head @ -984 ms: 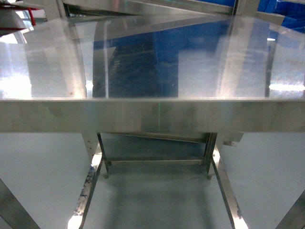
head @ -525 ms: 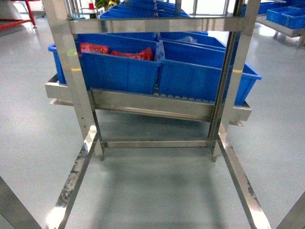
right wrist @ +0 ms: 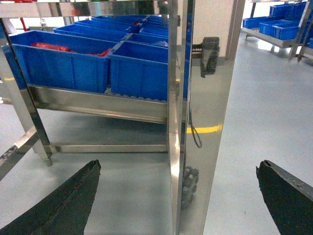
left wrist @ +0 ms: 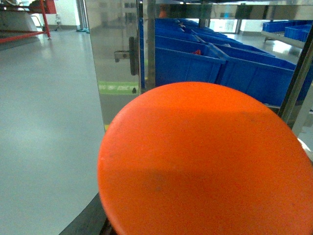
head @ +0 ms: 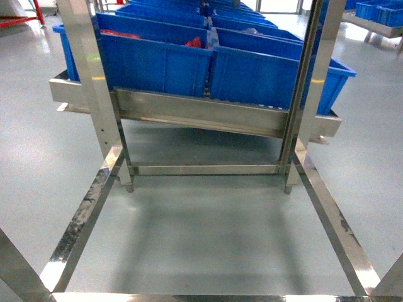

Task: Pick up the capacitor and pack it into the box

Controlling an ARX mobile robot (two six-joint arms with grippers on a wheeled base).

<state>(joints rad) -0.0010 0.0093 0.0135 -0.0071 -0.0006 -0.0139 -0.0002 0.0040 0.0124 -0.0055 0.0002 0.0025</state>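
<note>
The lower right of the left wrist view is hidden by an orange disc (left wrist: 205,161); right gripper (right wrist: 178,193) spread wide.

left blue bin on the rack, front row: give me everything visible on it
The left front blue plastic bin is a rectangular, open-topped tub with a thick rim and smooth, slightly glossy walls. It sits level on the lowest stainless steel rack shelf, behind the shelf's raised front lip, side by side with a matching blue bin on its right. Red items show inside near its far right corner. A steel upright crosses its left end.
</note>
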